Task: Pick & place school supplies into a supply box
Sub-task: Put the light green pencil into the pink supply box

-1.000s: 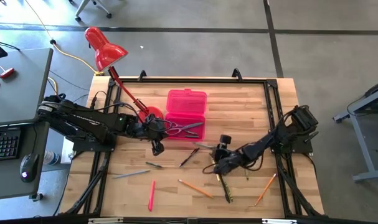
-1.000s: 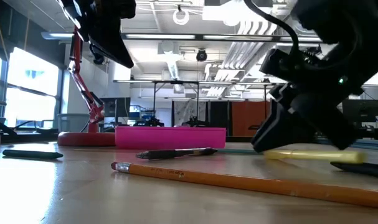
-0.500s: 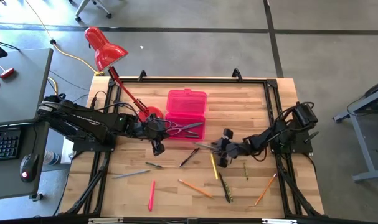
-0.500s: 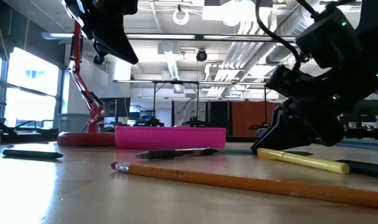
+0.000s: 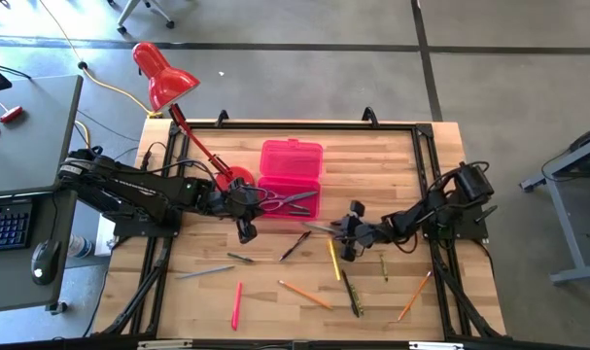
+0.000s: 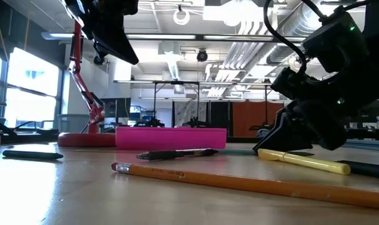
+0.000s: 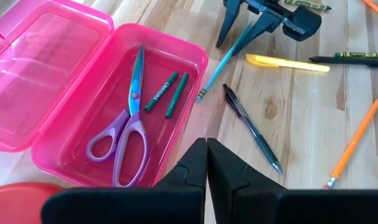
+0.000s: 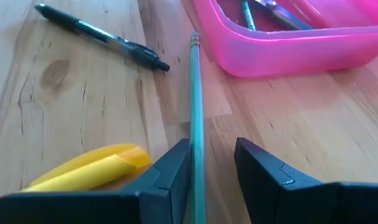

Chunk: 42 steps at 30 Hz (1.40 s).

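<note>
The open pink supply box (image 5: 291, 185) lies on the table with purple-handled scissors (image 7: 129, 118) and two green crayons (image 7: 167, 93) in its tray. My left gripper (image 7: 206, 163) is shut and hovers above the box's near left corner (image 5: 246, 231). My right gripper (image 8: 212, 149) (image 5: 339, 233) is open, low over the table right of the box. Its fingers stand on either side of a teal pencil (image 8: 195, 106) that lies flat, its far end by the box wall. A yellow highlighter (image 5: 333, 261) lies beside that gripper. My right gripper straddles the teal pencil's right end (image 8: 197, 186), coming in at a steep slant from the table's right with the fingers lying along the pencil. The pencil runs close by one finger (image 8: 173, 171); I cannot tell whether they touch. The pencil rests flat on the table.
A red desk lamp has its base (image 5: 238, 178) at the box's left. A dark pen (image 7: 251, 127), orange pencils (image 5: 304, 294) (image 5: 414, 295), a pink-red pen (image 5: 236, 304), a grey stick (image 5: 205, 272) and dark pens (image 5: 351, 292) lie across the near half of the table.
My right gripper has moved toward the far edge and the box, off the yellow highlighter, which now lies uncovered and slightly turned. It has come down astride the teal pencil and held there for the last half second.
</note>
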Each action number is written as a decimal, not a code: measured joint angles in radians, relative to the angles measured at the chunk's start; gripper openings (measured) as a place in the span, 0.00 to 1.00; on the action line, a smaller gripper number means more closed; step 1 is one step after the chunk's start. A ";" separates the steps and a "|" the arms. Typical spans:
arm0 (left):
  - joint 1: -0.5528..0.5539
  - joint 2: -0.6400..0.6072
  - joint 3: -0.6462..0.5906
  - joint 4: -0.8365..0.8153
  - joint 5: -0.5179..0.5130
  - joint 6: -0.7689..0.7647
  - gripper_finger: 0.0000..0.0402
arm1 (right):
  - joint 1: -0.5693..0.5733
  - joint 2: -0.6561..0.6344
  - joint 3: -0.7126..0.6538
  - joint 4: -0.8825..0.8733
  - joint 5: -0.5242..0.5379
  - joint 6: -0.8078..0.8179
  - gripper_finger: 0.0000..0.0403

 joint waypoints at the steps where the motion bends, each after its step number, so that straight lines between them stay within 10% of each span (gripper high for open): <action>1: 0.000 0.000 0.000 0.000 0.000 0.000 0.10 | -0.001 0.004 0.000 0.010 0.000 0.000 0.27; 12: 0.000 0.000 0.000 -0.006 0.000 0.009 0.10 | -0.005 0.013 0.000 0.045 0.002 -0.094 0.26; 18: 0.000 0.000 0.000 -0.005 0.000 0.010 0.10 | -0.006 0.014 0.000 0.068 -0.045 -0.066 0.07; 27: 0.000 0.000 0.000 -0.008 0.000 0.010 0.10 | 0.049 -0.036 0.023 0.408 -0.232 -0.229 0.03; 42: 0.000 -0.001 -0.001 -0.018 0.006 0.008 0.10 | 0.105 -0.107 0.300 0.021 -0.144 -0.326 0.04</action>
